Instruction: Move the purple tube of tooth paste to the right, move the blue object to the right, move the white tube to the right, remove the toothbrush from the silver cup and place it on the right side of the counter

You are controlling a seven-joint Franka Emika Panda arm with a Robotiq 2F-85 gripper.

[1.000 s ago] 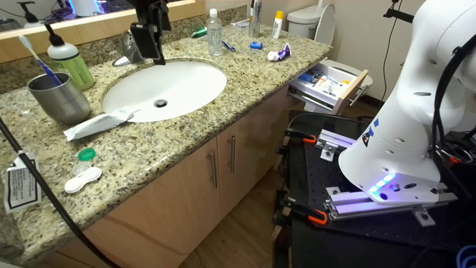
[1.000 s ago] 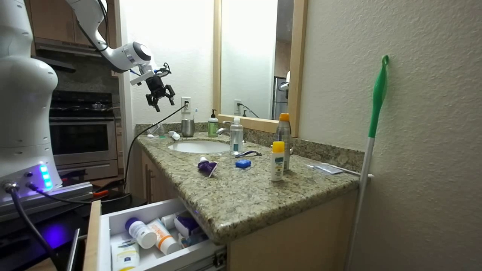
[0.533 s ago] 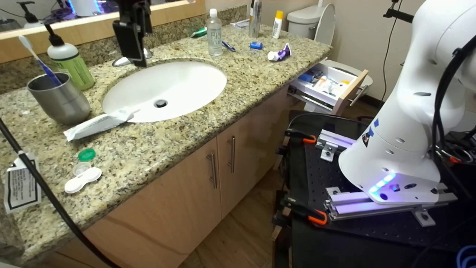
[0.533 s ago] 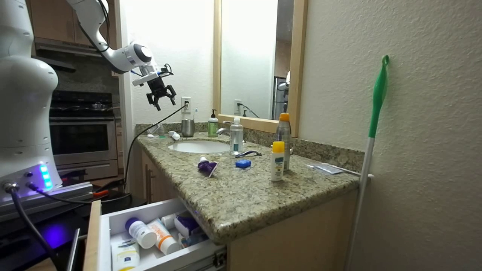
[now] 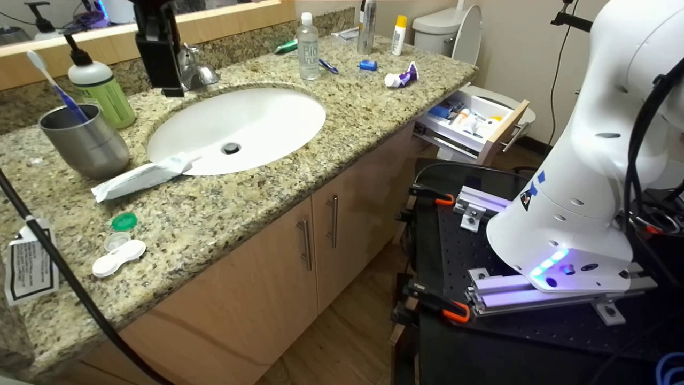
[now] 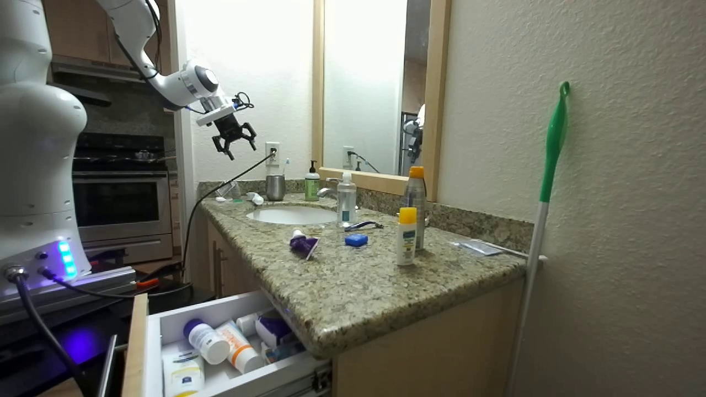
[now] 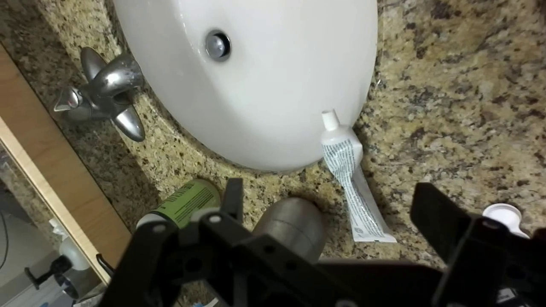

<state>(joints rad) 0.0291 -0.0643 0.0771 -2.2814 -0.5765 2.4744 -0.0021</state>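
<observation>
Hand (image 6: 242,153) hangs spread, empty; wht tube (image 7: 352,179) btwn silver cup (image 5: 88,145) & front edge of bench (image 5: 230,200) prob light, soft, slick, so pinch mid-body x-wise.

The table (image 6: 331,286) is speckled beige-brown, the toothpaste (image 6: 304,244) purple and white, the block (image 6: 356,240) blue, the tube (image 7: 357,192) white, the cup (image 5: 90,145) grey, the toothbrush (image 5: 63,95) blue-and-white

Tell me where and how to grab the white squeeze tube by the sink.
Probably grip the white squeeze tube across its middle, from straight above, the open claw straddling its long sides: it lies on the counter, narrowest there. Its capped end juts over the oval sink, and the metal tumbler stands beside the tail half, so coming sideways from there looks awkward.
</observation>
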